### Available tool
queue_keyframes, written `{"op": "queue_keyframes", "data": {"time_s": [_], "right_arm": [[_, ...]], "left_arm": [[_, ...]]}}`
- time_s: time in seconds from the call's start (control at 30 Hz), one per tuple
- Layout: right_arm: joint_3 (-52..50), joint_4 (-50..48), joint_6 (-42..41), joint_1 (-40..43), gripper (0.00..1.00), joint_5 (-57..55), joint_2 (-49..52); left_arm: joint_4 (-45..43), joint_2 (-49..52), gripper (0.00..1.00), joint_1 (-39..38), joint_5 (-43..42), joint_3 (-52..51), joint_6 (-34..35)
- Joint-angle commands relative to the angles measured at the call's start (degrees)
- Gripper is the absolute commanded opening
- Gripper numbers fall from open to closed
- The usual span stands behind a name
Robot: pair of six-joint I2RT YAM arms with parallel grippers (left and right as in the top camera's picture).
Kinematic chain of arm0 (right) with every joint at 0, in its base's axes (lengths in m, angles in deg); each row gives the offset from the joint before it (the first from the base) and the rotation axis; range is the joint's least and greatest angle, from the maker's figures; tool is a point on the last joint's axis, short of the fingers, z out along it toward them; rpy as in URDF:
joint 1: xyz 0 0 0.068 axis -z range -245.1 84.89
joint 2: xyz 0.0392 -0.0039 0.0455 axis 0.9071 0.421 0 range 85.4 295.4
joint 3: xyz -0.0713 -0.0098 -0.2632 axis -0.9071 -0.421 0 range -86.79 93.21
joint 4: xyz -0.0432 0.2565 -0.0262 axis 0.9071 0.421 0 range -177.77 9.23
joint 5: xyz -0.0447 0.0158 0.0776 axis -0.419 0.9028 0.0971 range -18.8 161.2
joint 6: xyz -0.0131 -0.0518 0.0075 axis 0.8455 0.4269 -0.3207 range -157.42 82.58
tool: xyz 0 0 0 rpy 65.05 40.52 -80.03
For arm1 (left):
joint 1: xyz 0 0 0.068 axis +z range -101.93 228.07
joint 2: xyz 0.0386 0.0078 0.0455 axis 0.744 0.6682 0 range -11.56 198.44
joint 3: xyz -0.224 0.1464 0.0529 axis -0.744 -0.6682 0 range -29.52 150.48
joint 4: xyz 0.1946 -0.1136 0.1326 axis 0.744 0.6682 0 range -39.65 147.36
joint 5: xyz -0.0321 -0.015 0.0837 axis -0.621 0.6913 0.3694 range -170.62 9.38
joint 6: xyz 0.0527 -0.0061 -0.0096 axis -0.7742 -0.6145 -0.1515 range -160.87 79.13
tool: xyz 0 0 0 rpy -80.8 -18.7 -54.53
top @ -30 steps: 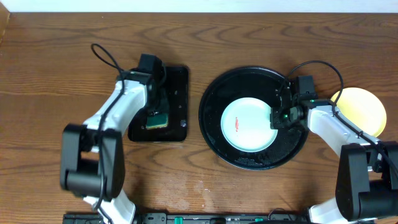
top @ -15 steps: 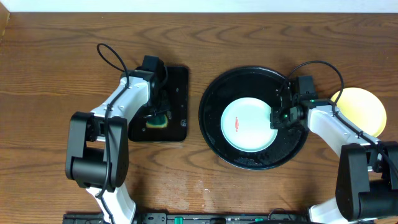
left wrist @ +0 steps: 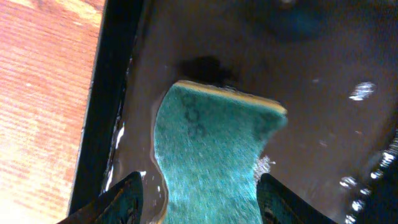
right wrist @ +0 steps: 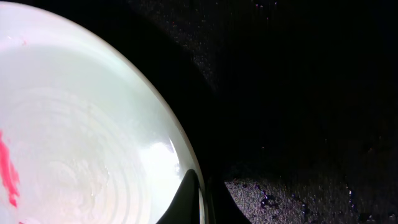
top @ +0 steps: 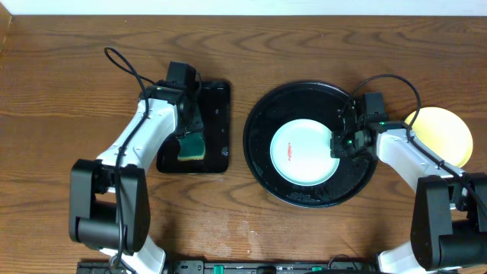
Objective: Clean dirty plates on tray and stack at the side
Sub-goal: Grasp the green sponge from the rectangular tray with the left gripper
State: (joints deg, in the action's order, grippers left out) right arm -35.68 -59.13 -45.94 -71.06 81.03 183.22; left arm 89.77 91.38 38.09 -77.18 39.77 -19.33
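Observation:
One pale mint-white plate (top: 304, 152) with a red smear (top: 289, 150) lies in the round black tray (top: 304, 99). My right gripper (top: 335, 144) is shut on that plate's right rim; in the right wrist view its fingers (right wrist: 191, 199) pinch the rim of the plate (right wrist: 81, 124). A pale yellow plate (top: 443, 135) rests on the wood at the far right, partly hidden by the right arm. My left gripper (left wrist: 199, 180) stands open astride a green and yellow sponge (left wrist: 211, 149), one finger on each side with a small gap to it.
The sponge (top: 192, 146) lies in a wet rectangular black tray (top: 217, 103) left of the round one. Brown wood tabletop (top: 61, 91) surrounds both trays. Cables arc over both arms.
The left gripper has opened and risen slightly over the sponge, which still lies between its fingers on the rectangular tray. The left arm's elbow swung left. The right arm and plate are still.

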Motion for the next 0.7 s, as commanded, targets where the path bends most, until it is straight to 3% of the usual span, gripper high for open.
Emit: {"op": "queue_keyframes", "data": {"time_s": [0.0, 0.17, 0.23, 0.27, 0.43, 0.47, 0.5, 0.53, 0.6, 0.67], "right_arm": [[-1.07, 0.50, -0.90, 0.11, 0.01, -3.56, 1.40], [-1.07, 0.50, -1.33, 0.11, 0.01, -3.52, 1.40], [-1.07, 0.50, -1.33, 0.07, 0.01, -3.52, 1.40], [-1.07, 0.50, -1.33, 0.07, 0.01, -3.54, 1.40], [-1.07, 0.50, -1.31, 0.07, 0.01, -3.54, 1.40], [-1.07, 0.50, -1.31, 0.07, 0.01, -3.54, 1.40], [-1.07, 0.50, -1.31, 0.07, 0.01, -3.54, 1.40], [-1.07, 0.50, -1.31, 0.07, 0.01, -3.54, 1.40], [-1.07, 0.50, -1.31, 0.07, 0.01, -3.54, 1.40], [-1.07, 0.52, -1.31, 0.07, 0.01, -3.54, 1.40]], "left_arm": [[-1.03, 3.39, 0.59, -0.07, -0.26, -1.62, -0.50], [-1.68, 7.48, 0.37, -0.07, -3.98, -1.62, -0.52], [-2.03, 8.48, 0.21, -0.07, -4.42, -1.62, -0.52], [-2.08, 8.68, 0.07, -0.07, -4.33, -1.62, -0.55], [-0.85, 6.62, 0.08, -0.07, -5.01, -0.39, -0.52], [-0.42, 5.84, 0.08, -0.07, -5.01, 0.07, -0.52], [0.15, 5.03, 0.27, -0.07, -4.98, 0.52, -0.52], [0.66, 4.13, 0.56, -0.07, -4.98, 0.87, -0.52], [1.95, 1.84, 0.66, -0.07, -4.98, 1.01, -0.52], [3.78, 0.07, 0.67, -0.07, -5.03, 1.01, -0.50]]}}
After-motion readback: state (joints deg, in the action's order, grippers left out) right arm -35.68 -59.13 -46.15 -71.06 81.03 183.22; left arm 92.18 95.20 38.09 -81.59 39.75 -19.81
